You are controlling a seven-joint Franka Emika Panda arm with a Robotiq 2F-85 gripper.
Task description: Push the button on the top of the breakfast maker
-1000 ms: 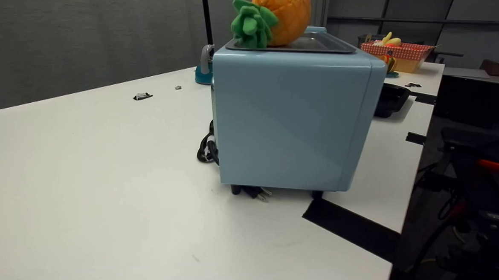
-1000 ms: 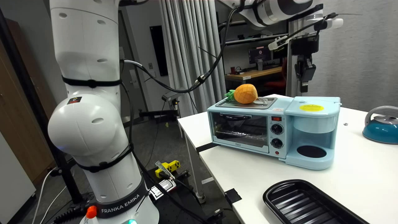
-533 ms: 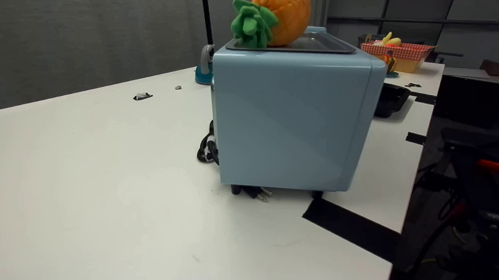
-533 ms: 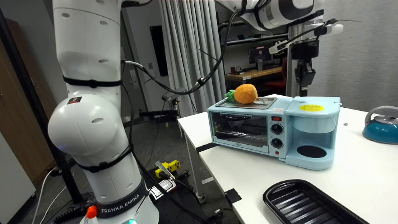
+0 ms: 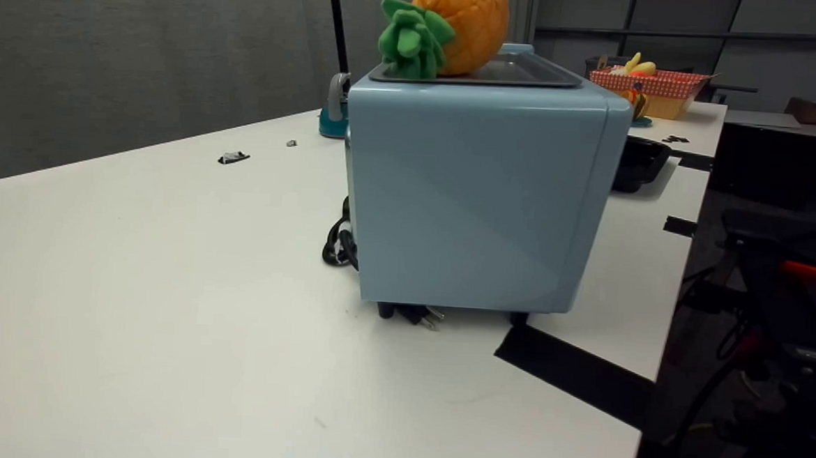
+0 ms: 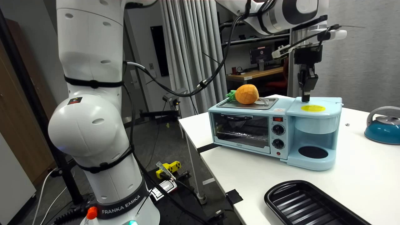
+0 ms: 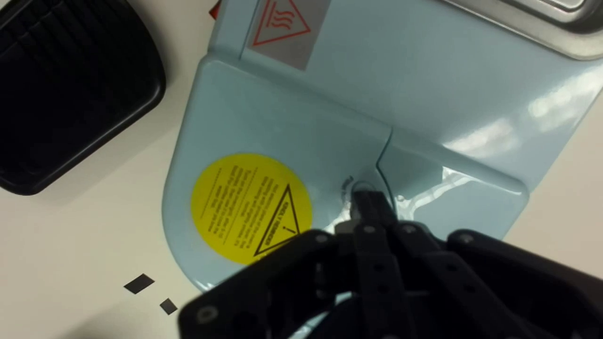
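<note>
Watching alignment: our gripper (image 7: pixel 374 203) is closed, nothing held, over the button (image 7: pixel 363 185) of the breakfast maker (image 6: pixel 289 131) on the table (image 6: pixel 359 175). Pressing off-centre, we could skid on its glossy top (image 7: pixel 282 127).

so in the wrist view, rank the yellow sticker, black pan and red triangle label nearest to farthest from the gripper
1. Yellow sticker: on top of the breakfast maker, left of the gripper in this view.
2. Red triangle label: also on top, at the view's upper edge.
3. Black pan: on the table, at the view's upper left.
</note>
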